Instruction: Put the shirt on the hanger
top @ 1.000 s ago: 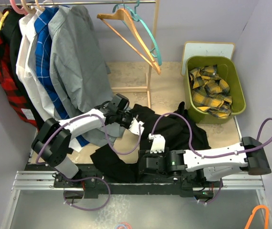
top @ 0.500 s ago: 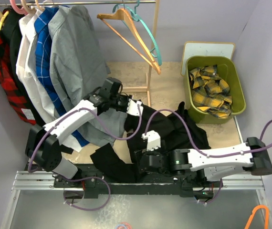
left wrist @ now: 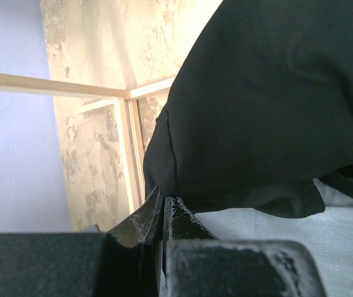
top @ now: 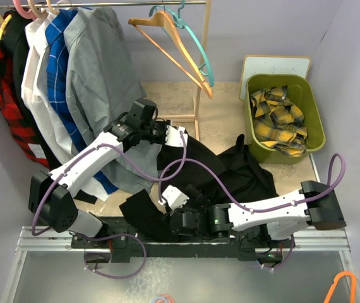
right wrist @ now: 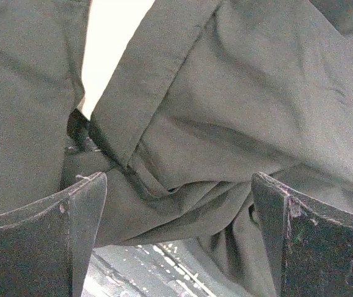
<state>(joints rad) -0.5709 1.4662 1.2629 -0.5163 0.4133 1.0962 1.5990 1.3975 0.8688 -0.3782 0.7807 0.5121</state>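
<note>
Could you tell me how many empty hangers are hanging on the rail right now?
2: a wooden hanger and a teal hanger beside it, both at the rail's right end. Hangers on the left carry clothes; some may be hidden.

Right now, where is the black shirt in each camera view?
Top external: black shirt in the centre, between the arms.
Left wrist: shirt upper right, edge pinched in the left gripper.
Right wrist: shirt fills nearly the whole picture.
Shared landmark: wooden rack base, top and left wrist only.
</note>
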